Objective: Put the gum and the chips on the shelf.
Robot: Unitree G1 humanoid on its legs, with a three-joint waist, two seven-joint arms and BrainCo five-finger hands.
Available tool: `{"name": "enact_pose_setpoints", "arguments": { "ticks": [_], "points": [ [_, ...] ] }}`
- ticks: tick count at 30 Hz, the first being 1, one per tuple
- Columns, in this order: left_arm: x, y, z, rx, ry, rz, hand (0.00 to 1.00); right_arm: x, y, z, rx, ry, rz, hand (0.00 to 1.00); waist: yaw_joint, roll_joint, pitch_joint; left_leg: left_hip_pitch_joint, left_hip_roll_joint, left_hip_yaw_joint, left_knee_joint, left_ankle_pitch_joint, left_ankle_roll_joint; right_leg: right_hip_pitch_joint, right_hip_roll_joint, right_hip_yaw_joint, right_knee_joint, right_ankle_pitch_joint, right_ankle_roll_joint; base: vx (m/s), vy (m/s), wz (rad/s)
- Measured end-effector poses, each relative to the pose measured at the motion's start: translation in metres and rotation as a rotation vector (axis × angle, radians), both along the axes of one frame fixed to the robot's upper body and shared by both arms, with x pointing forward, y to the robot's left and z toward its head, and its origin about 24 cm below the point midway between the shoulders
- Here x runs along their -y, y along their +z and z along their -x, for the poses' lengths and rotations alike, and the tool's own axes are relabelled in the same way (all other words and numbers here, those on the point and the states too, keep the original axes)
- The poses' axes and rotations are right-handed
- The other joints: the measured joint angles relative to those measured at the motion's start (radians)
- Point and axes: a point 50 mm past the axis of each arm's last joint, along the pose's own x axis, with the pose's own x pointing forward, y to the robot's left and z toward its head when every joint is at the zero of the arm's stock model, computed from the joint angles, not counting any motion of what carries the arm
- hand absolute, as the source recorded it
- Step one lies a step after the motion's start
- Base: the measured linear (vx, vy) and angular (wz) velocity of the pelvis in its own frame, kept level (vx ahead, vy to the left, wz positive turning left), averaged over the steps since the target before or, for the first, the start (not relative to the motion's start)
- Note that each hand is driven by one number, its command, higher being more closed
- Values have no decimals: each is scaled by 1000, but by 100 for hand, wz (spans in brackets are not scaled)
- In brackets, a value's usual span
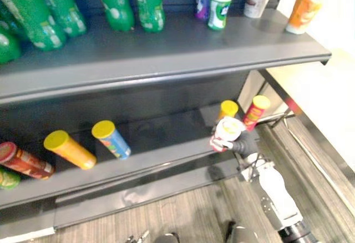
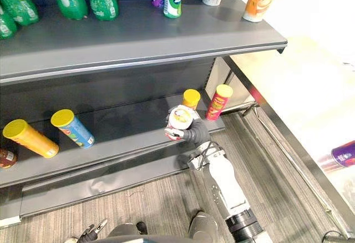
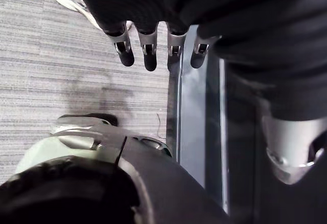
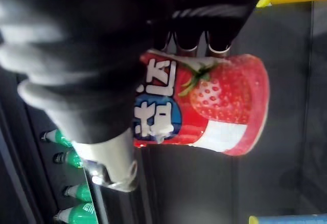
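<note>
- The right wrist view gives the close look at the load: a red-and-white canister point(image 4: 214, 104) printed with a strawberry and a blue-and-white label patch. The right hand point(image 4: 102, 65) is wrapped around it, with its fingers point(image 4: 186, 42) across one side and the thumb on the other.
- The eye views show its white lid and place it at the front edge of the lower shelf point(image 1: 166, 148), tilted with the lid uppermost. Whether it touches the shelf cannot be told.
- Just behind it stand a yellow chips can point(image 1: 227, 110) and a red chips can point(image 1: 255, 111), both with yellow lids.
- Further left on the same shelf lie a blue chips can point(image 1: 111, 138), an orange one point(image 1: 69, 150) and a red one point(image 1: 22, 161).
- The upper shelf point(image 1: 166, 54) carries two gum bottles point(image 1: 220, 7) side by side, green drink bottles point(image 1: 119, 1) and an orange bottle point(image 1: 308, 4).
- The right eye view takes in a purple container point(image 2: 344, 154) on a pale counter to the right.
- The right arm reaches up from lower right, its wrist bent toward the shelf.
- In the left wrist view the left hand point(image 3: 153, 9) hangs with loose, uncurled fingers point(image 3: 125, 52) over the grey floor point(image 3: 61, 70), holding nothing.
</note>
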Motion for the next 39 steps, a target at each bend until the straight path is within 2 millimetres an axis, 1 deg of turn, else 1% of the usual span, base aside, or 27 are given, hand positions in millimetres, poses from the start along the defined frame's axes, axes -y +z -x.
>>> {"name": "enact_pose_setpoints", "arguments": {
  "ticks": [1,2,3,4,5,6,7,8,9,10,11,13,14,16,19,21,25,27,29,30,32,33,35,39],
  "points": [
    [-1,0,0,1,4,-3,0,-2,2,-1,7,7,-4,100,2,-6,2,0,8,-2,13,-9,-11,9,1,1,-25,50,-2,120,-280,0],
    [-7,1,-1,2,23,-20,0,-5,5,-3,19,13,-12,100,9,-28,3,-3,24,-15,39,-33,-40,28,7,9,-43,92,30,69,-305,2],
    [-6,1,-2,8,45,-17,0,-6,8,-6,31,18,-7,100,18,-19,6,-15,60,-21,59,-45,-61,45,41,2,-68,61,43,63,-312,1],
    [-6,1,-2,9,56,-17,0,-6,10,-7,38,21,-6,100,21,-18,8,-21,74,-25,66,-46,-69,54,52,-9,-84,44,48,61,-313,6],
    [-5,1,-2,6,76,-13,0,-5,12,-8,46,21,-3,100,20,-10,13,-35,92,-43,70,-43,-85,69,73,-36,-117,22,60,67,-217,17],
    [-3,0,-2,3,81,-8,0,-4,12,-9,45,20,2,100,18,-1,18,-35,104,-51,65,-36,-94,77,85,-49,-123,21,56,80,-237,35],
    [0,-1,0,-4,87,-3,0,-3,11,-9,35,21,10,100,15,12,24,-31,121,-69,49,-23,-109,90,105,-71,-125,13,42,58,-191,36],
    [3,-2,2,-7,100,5,0,-2,8,-9,18,23,19,100,17,19,22,-26,134,-79,25,-7,-121,95,118,-89,-123,2,28,49,-180,33],
    [3,-2,2,-7,109,6,0,-2,9,-10,16,24,19,100,18,21,21,-24,138,-86,12,2,-126,94,123,-95,-119,-3,25,73,-181,28],
    [4,-2,2,-6,112,8,0,-2,9,-10,12,26,12,100,19,21,21,-11,138,-92,-18,28,-130,93,125,-107,-116,-9,17,71,-144,27],
    [5,-2,2,-3,113,11,0,-2,8,-10,8,28,17,100,19,22,21,-5,136,-92,-48,54,-131,92,125,-116,-117,-11,14,62,-109,26],
    [5,-2,2,6,112,7,0,-2,7,-10,2,32,21,100,20,25,20,3,133,-91,-80,79,-131,94,125,-125,-122,-12,12,-5,-56,18],
    [6,-2,2,6,111,8,0,-2,7,-10,2,33,24,100,19,31,17,4,131,-91,-96,88,-130,98,125,-134,-132,-11,12,-18,-44,19],
    [6,-2,2,11,111,8,0,-2,7,-9,-1,33,25,100,16,33,15,4,124,-91,-120,102,-126,105,120,-142,-143,-9,14,-37,4,19],
    [8,-1,2,22,111,9,0,-1,4,-8,-12,42,32,100,14,40,10,24,113,-86,-170,129,-126,133,119,-151,-200,21,23,-23,24,10],
    [8,-2,2,21,110,10,0,-1,3,-3,-19,53,30,100,15,47,0,42,103,-70,-205,145,-125,153,118,-152,-242,45,30,-10,44,-3],
    [10,-2,2,17,92,10,0,2,9,0,1,60,36,100,6,55,-25,64,86,-42,-245,161,-123,168,114,-141,-290,82,34,7,37,-10],
    [10,-2,1,18,91,10,0,9,16,-1,30,37,38,100,5,55,-30,77,81,-36,-254,163,-122,176,111,-137,-294,87,36,8,11,-3],
    [9,-2,2,12,92,9,0,20,31,-1,89,-3,31,100,-3,46,-44,85,76,-36,-263,166,-123,181,107,-136,-295,90,40,0,0,0],
    [9,-2,3,8,91,10,0,22,36,-1,107,-8,33,100,-4,44,-46,91,74,-33,-269,169,-123,183,106,-135,-295,90,40,0,19,-4],
    [7,-2,4,-7,83,6,0,28,54,0,182,-13,53,100,-5,35,-56,102,68,-25,-276,171,-120,186,104,-123,-295,93,42,-12,14,-8],
    [7,-2,4,-8,84,5,0,29,58,-1,201,-14,55,100,-5,33,-57,109,68,-21,-282,172,-120,188,105,-119,-295,94,42,-23,11,-10],
    [5,-2,4,-8,83,0,0,33,75,-1,253,-10,32,100,-6,24,-66,114,65,-16,-290,173,-118,191,103,-113,-295,95,43,-32,5,-5],
    [3,-2,4,-11,66,-12,0,36,91,-1,301,-9,11,100,-6,16,-75,129,65,-13,-307,179,-115,197,104,-112,-295,95,43,0,0,0]
  ]
}}
